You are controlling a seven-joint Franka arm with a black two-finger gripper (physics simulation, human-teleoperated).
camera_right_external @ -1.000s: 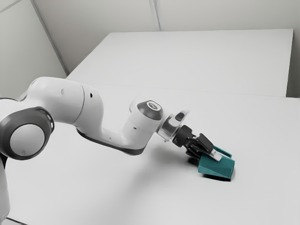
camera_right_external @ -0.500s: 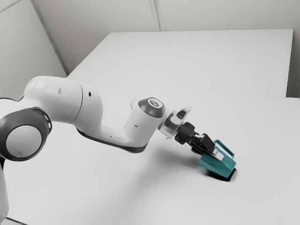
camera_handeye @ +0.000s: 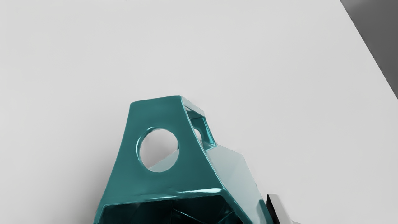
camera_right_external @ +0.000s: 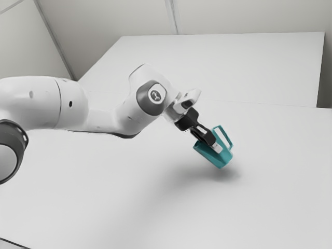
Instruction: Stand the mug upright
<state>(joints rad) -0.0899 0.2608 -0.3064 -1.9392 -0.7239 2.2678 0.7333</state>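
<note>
Black two-finger gripper (camera_right_external: 213,149): angled down toward the exterior view's right, fingers closed onto the mug and carrying it. The mug's body keeps them apart; exact spread cannot be told. One pale grey fingertip (camera_right_external: 217,148) lies against the mug's side in the exterior view. In the wrist view, a finger stands at the outer wall of the mug; where the other one bears cannot be told.

Teal, glossy, angular mug (camera_right_external: 222,159): held in the air above the table, tilted, not upright. Its soft shadow (camera_right_external: 224,176) falls on the surface beneath it. Wrist view: the open mouth, dark inside, is turned toward the gripper's camera. A flat teal face with a round hole through it (camera_handeye: 158,115) stands out from the rim. The outer wall beside it reads pale grey where it catches light.

Handle: angular teal loop (camera_right_external: 227,137), on the upper side of the mug, toward the exterior view's right.

White arm (camera_right_external: 127,115) with dark grey joint covers: reaches in from the exterior view's left, its wrist above the mug and to the exterior view's left of it.

Table (camera_right_external: 280,207): plain, white, matte. Behind it, a broad white surface (camera_right_external: 223,62), then pale walls (camera_right_external: 249,15). Wrist view: a dark grey area (camera_handeye: 379,37) beyond a slanting edge, well apart from the mug.
</note>
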